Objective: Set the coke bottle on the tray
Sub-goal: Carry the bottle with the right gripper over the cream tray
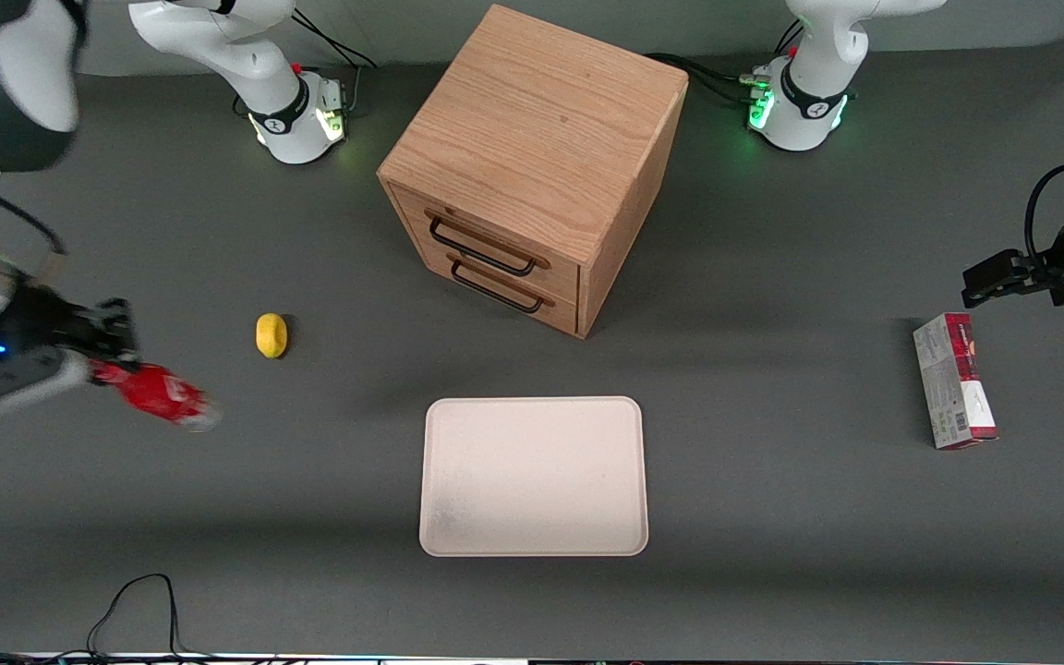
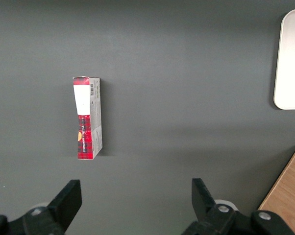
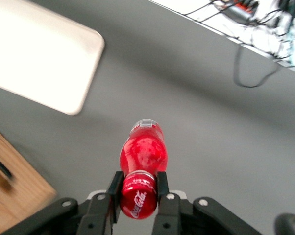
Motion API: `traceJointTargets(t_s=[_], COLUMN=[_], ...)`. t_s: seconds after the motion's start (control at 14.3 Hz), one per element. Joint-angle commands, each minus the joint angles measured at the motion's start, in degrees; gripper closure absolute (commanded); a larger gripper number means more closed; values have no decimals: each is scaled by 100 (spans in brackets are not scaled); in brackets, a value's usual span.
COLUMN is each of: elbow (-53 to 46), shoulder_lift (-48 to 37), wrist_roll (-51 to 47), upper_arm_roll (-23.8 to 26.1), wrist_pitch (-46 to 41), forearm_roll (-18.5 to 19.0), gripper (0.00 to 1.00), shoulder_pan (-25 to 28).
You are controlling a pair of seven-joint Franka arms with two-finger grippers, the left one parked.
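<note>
Right now the working arm's black two-finger gripper [image 3: 138, 188] has its jaws clenched on the small slim red coke bottle [image 3: 142, 159], pinching it at the red cap end, one finger on each side. The bottle's body and clear base stick straight out past the fingertips. From the front, the gripper [image 1: 107, 365] hangs above the dark grey counter [image 1: 772, 517] at the working arm's end, and the bottle [image 1: 158, 392] is carried nearly upright, base pointing down toward the counter. Bottle and the flat cream-white rectangular tray [image 1: 533, 476] are well apart, with bare counter between them. A small yellow lemon [image 1: 272, 334] sits near the bottle, a little farther from the front camera. The oak two-drawer wooden cabinet [image 1: 532, 166] stands farther from the camera than the tray, and a red-and-grey carton [image 1: 954, 392] lies toward the parked arm's end.
</note>
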State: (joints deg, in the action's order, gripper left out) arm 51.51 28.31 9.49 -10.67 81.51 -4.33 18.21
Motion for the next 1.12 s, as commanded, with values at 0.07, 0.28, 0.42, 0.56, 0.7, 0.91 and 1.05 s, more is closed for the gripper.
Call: traceJointTargets(t_s=[0.07,0.28,0.42,0.56,0.7,0.91,1.05], elbow=[-765,-783,-783,-783,-774,-765,-757], shoulder_lift=[535,676,729,851,1062,1658,2063], wrist_roll=[-1229,-1572,-1748,-1748,-1722,-1652,-1643], upper_arm_roll=[663,681,689,785,848,839,830], wrist_pitch=[207,409,550,673,927,1577,2060], forearm_roll=[202,538,538,529,538,538,538], gripper=[100,100,100,100,100,100,100], shoulder_pan=[294,902,1131,1167,1167,1124,1106])
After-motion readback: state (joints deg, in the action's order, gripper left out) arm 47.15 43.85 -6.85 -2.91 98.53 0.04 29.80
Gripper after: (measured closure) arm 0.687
